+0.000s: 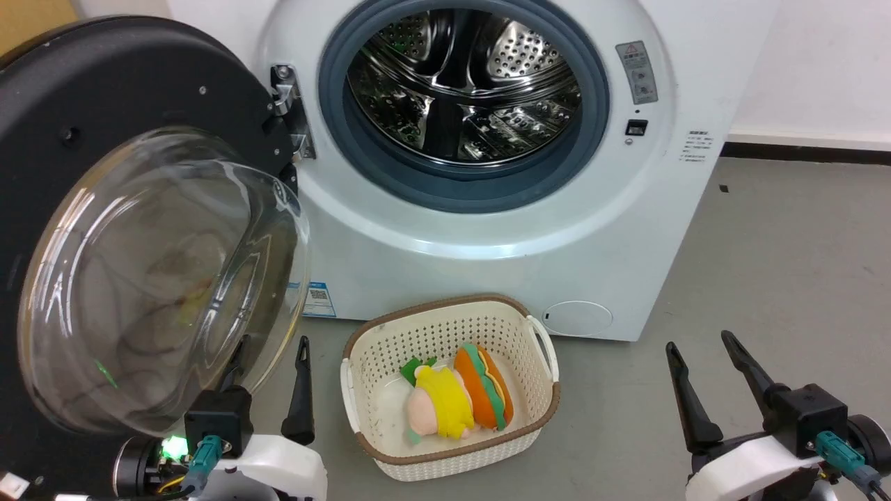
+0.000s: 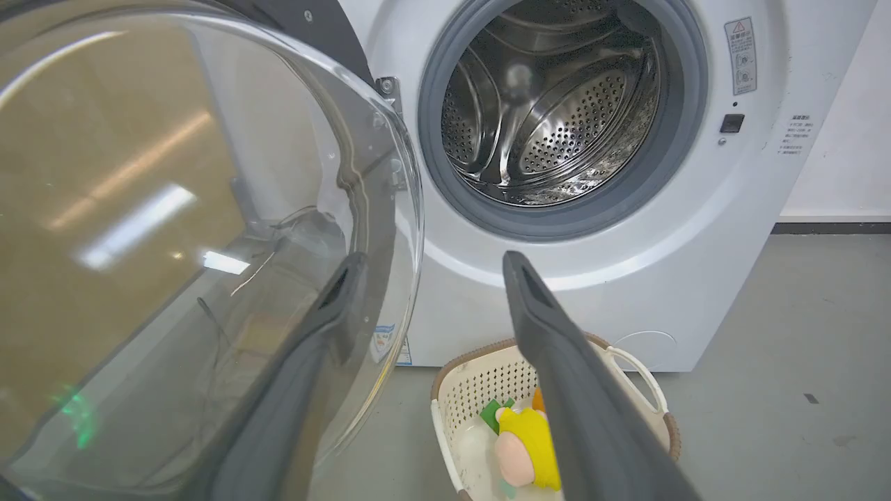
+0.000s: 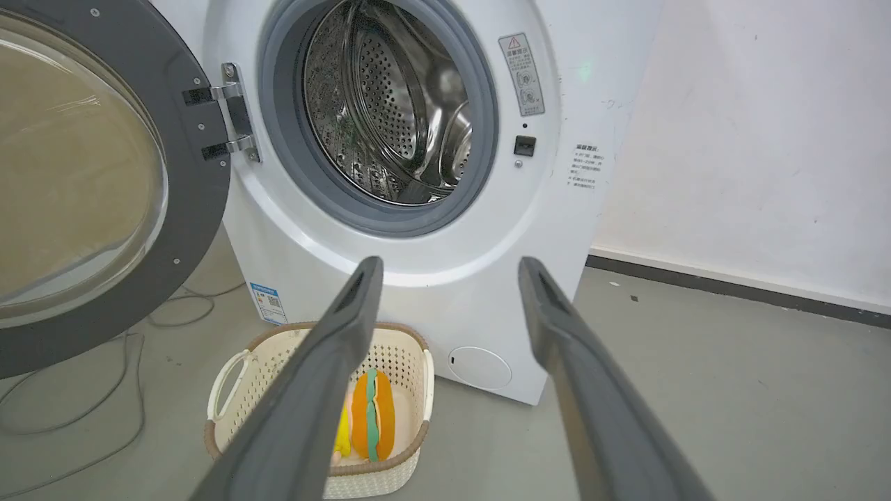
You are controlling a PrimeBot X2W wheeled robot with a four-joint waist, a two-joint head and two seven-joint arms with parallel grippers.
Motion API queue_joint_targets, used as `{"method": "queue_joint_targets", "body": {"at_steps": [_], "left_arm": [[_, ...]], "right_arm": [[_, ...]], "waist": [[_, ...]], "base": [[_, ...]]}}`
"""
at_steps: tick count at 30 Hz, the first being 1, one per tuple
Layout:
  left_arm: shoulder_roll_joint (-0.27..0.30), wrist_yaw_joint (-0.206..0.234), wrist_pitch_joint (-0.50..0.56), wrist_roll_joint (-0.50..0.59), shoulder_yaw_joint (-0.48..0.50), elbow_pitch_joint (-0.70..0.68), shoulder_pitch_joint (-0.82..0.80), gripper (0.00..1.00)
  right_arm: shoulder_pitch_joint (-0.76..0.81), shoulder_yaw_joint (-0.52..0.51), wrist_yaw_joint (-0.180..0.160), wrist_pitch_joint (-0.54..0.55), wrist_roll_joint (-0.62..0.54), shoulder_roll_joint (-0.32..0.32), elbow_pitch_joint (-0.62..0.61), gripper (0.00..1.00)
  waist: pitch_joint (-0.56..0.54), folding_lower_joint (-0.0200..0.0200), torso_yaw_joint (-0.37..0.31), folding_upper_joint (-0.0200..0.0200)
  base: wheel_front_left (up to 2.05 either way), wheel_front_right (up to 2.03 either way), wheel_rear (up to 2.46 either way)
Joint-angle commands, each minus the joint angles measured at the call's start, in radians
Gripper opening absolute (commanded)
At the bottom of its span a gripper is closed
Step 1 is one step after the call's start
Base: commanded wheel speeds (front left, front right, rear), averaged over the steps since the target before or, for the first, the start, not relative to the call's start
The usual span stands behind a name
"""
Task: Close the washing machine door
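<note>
The washing machine [image 1: 487, 243] [image 2: 626, 264] [image 3: 452, 299] is a white front-loader, and its steel drum [image 1: 463, 83] stands exposed inside a grey gasket. The washing machine door [image 1: 104, 83] [image 3: 198, 209] is swung wide open to the left on its metal hinge [image 1: 285, 104]. Its clear glass bowl [image 1: 160, 278] [image 2: 174, 209] bulges toward me. My left gripper [image 1: 273, 342] [image 2: 433, 257] is open low beside the door. The bowl's lower right edge lies between its fingers, and I see one finger through the glass. My right gripper [image 1: 698, 341] [image 3: 451, 261] is open and empty, off to the right over the floor.
A cream perforated basket [image 1: 445, 306] [image 2: 480, 390] [image 3: 237, 390] holding plush toys sits on the grey floor just in front of the machine, between my arms. Cables [image 3: 83, 417] trail on the floor under the door. A white wall [image 3: 766, 139] rises to the right.
</note>
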Motion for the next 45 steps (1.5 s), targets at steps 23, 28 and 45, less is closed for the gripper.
{"method": "queue_joint_targets", "body": {"at_steps": [23,28,45], "left_arm": [[0.000,0.030,-0.056,-0.013,-0.026,-0.002,0.004,1.00],[0.000,0.036,-0.067,-0.015,-0.031,-0.003,0.005,1.00],[0.000,0.071,-0.102,-0.025,-0.033,-0.025,0.019,1.00]], "right_arm": [[0.010,0.001,0.000,-0.056,0.024,0.002,0.037,1.00],[0.010,0.002,0.000,-0.067,0.027,0.002,0.042,1.00],[-0.018,0.034,0.000,-0.102,0.027,0.003,0.072,1.00]], "waist": [[0.007,0.0000,0.157,0.0000],[0.008,0.0000,0.194,0.0000],[0.027,0.0000,0.280,0.0000]], "base": [[0.00,0.00,0.00],[0.00,0.00,0.00],[0.00,0.00,0.00]]}}
